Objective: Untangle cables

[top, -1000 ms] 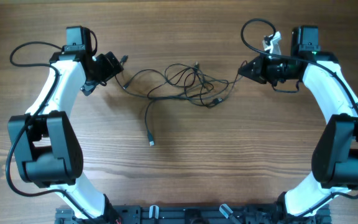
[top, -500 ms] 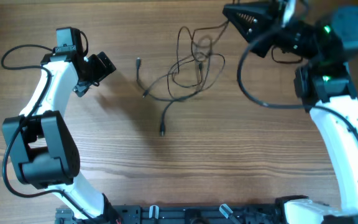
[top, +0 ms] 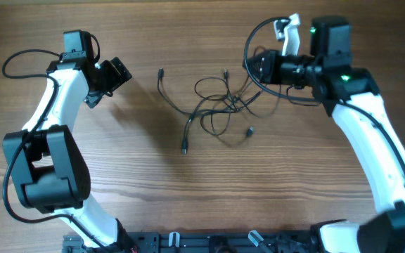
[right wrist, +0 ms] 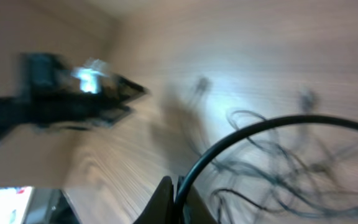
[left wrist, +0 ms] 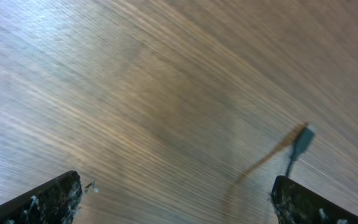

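Note:
The cables [top: 220, 105] are a loose bunch of thin black wires on the wooden table, mid-frame. One plug end [top: 184, 149] trails toward the front and another plug tip [top: 160, 72] points at the left arm. My right gripper [top: 253, 69] hovers at the bunch's upper right, shut, and strands rise up to its tips. In the right wrist view the shut gripper [right wrist: 178, 193] shows blurred wires [right wrist: 272, 168] beyond it. My left gripper [top: 120, 72] is open, apart from the bunch; in its wrist view the left gripper [left wrist: 176, 202] holds nothing, and a plug tip [left wrist: 300, 143] lies just ahead.
A thicker black arm cable [top: 250, 53] loops around the right gripper and arcs across the right wrist view as the arm cable [right wrist: 260, 130]. The left arm [right wrist: 61, 99] shows blurred in that view. Bare wood [top: 202, 197] lies in front of the bunch.
The right gripper, raised high with the bunch hanging half a second ago, has come back down. The wires now lie spread on the table, about where they were one second ago. The left gripper stayed open.

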